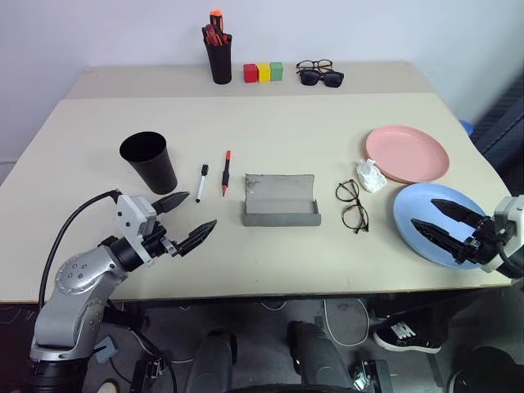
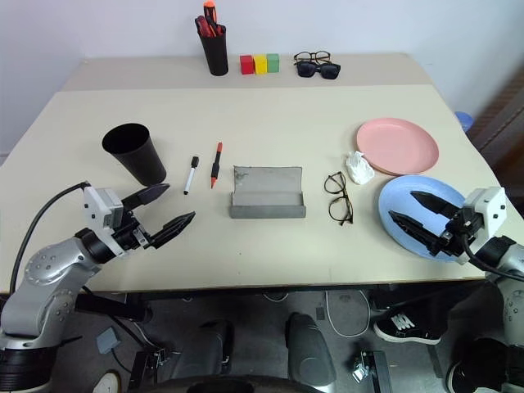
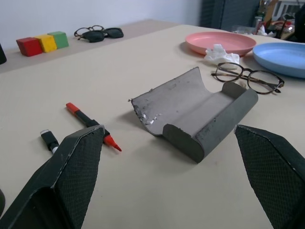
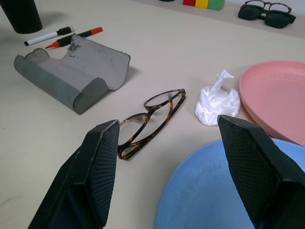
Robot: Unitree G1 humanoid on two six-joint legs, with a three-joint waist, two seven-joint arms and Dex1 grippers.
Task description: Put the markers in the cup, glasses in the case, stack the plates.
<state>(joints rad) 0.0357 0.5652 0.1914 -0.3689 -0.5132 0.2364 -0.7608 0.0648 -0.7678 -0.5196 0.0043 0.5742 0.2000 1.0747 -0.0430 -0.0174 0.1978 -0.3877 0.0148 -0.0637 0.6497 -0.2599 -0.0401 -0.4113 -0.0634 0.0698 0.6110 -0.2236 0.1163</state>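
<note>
Both hands are empty with fingers spread apart: the left hand (image 1: 187, 218) hovers at the near desk edge below the cup (image 1: 149, 162), and the right hand (image 1: 440, 219) hangs over the near part of the blue plate (image 1: 426, 214). Risks, as judged from this layout: the two markers lie close together between cup and case (image 1: 281, 200), so a wide pinch may catch both or roll one off toward the case; the cup is light and tapered and may tip if a marker is dropped against its rim. The glasses (image 1: 353, 205) lie folded just right of the open case, thin-framed, so a hard pinch could bend them, and a temple may snag the case wall on entry. A crumpled white tissue (image 1: 371, 175) sits touching the pink plate (image 1: 407, 153) and could get trapped between plates when stacking. Count: markers 2 (white marker (image 1: 201, 178), black marker with red cap (image 1: 225, 172)); cup 1; case 1; task glasses 1; plates 2. Distractors at the far edge: pen holder (image 1: 219, 56) 1, its pens too bunched to count reliably; coloured blocks (image 1: 263, 72) 3; other eyewear (image 1: 320, 72) 2.
</note>
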